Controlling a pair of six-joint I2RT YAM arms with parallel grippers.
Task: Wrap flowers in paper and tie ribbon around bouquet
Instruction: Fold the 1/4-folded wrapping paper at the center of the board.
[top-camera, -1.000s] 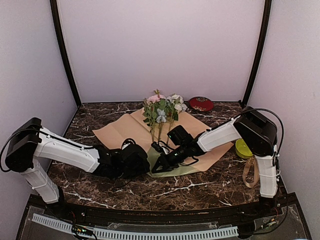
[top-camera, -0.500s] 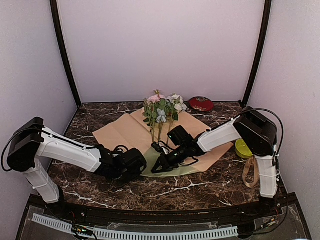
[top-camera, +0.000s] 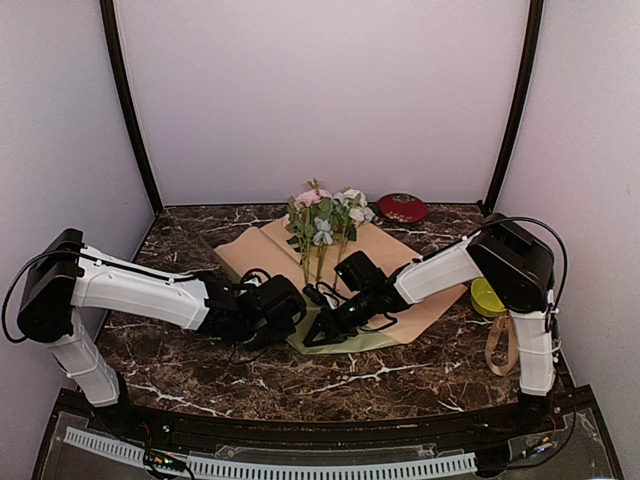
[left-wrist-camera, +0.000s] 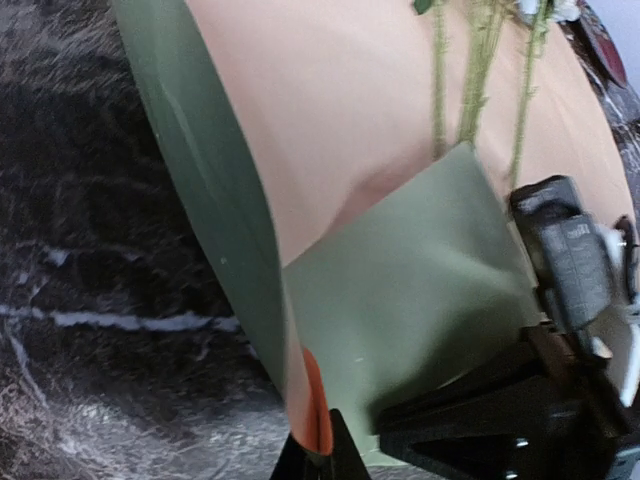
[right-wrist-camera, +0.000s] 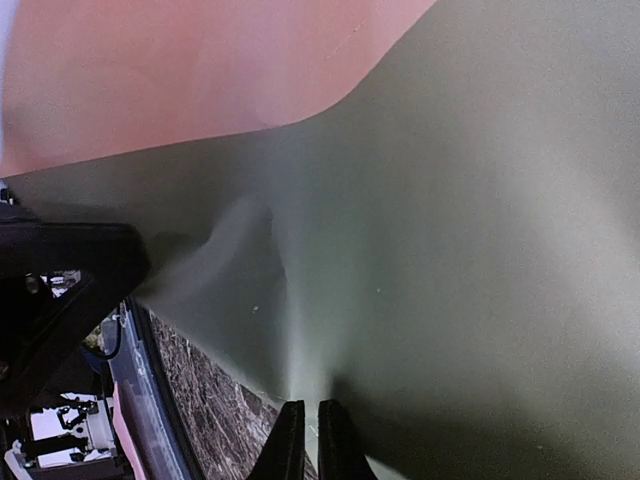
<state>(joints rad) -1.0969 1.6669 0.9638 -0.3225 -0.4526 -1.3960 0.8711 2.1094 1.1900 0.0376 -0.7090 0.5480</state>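
Flowers (top-camera: 322, 224) lengthwise on paper (top-camera: 240, 262), blooms rearward

Both arms share one build: white, rounded link shells joined by bulky black joint housings. The left arm (top-camera: 140, 290) has a large black block at nine o'clock in the overhead view, and the right arm (top-camera: 440, 268) has its twin at three o'clock. Thin black cables (top-camera: 258, 274) loop by the wrists. The slim, tapering fingers (right-wrist-camera: 290, 445) are black.
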